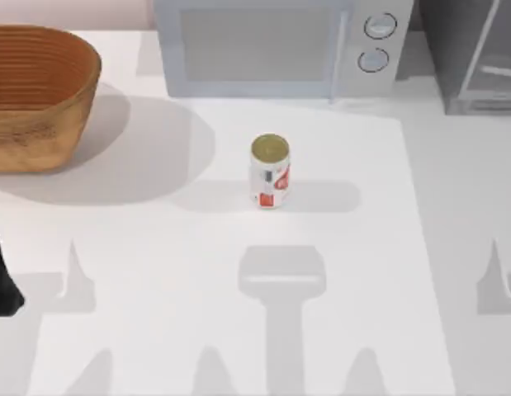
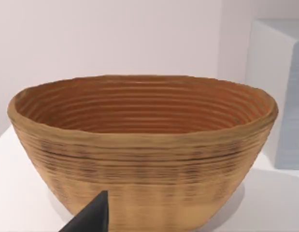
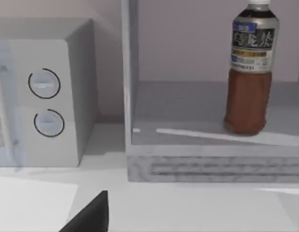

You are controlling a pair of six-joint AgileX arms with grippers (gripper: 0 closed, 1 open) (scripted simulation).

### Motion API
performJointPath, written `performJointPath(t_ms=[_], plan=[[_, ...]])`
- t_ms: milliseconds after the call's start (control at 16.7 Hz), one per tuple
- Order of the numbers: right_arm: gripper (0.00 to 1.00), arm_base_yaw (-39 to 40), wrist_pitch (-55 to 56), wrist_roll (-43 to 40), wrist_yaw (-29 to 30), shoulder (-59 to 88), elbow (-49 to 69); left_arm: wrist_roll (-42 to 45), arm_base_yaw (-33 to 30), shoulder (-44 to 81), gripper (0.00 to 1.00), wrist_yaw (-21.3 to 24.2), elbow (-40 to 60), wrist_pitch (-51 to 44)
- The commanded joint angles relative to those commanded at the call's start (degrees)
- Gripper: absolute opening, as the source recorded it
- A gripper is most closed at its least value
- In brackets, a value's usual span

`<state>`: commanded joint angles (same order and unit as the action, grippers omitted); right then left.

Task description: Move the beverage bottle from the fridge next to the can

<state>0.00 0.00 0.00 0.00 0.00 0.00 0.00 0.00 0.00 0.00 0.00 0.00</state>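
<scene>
top view: the can (image 1: 270,172) stands upright near the middle of the table (image 1: 197,289), white w/ red markings and a gold top, alone on bare surface. a woven basket (image 1: 36,95) sits at the far left, well apart from the can. the white microwave (image 1: 280,45) w/ two round dials is at the far edge behind the can, and the fridge (image 1: 474,54) is at the far right corner, partly cut off, just beside the microwave. a dark bit of the left arm (image 1: 1,280) pokes in at the left edge, parked.

left wrist view: the basket (image 2: 139,145) is close, seen side-on w/ its ribbed inside open to view. the microwave's side (image 2: 279,92) is just past it. a dark fingertip of the left gripper (image 2: 91,217) juts in at the edge; can't tell if it's open or closed.

right wrist view: the beverage bottle (image 3: 249,72) stands upright on the grey floor inside the fridge (image 3: 212,159), toward its right side, reddish-brown w/ label band and white cap. fridge door frame (image 3: 127,72) is between bottle and microwave (image 3: 43,96). a dark fingertip of the right gripper (image 3: 91,215) shows at the near edge, well apart from the bottle; can't tell open or closed, and it holds nothing i can see.
</scene>
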Motion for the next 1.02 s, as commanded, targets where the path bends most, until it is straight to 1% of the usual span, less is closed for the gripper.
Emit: performJointPath(t_ms=[240,480,720,1020], plan=[[1.00,-0.4,1.4,0.0,-0.2,1.8,1.3,0.0,0.0,0.0,1.00,0.0,0.0,0.0],[1.00,-2.2,9.1,0.2,-1.5,12.6,8.3,0.0,0.0,0.0,1.00,0.0,0.0,0.0],[1.00,-4.7,20.4,0.4,-3.9,33.0,18.7,0.0,0.0,0.0,1.00,0.0,0.0,0.0],[1.00,-8.2,36.2,0.6,-7.3,67.0,33.2,0.0,0.0,0.0,1.00,0.0,0.0,0.0]])
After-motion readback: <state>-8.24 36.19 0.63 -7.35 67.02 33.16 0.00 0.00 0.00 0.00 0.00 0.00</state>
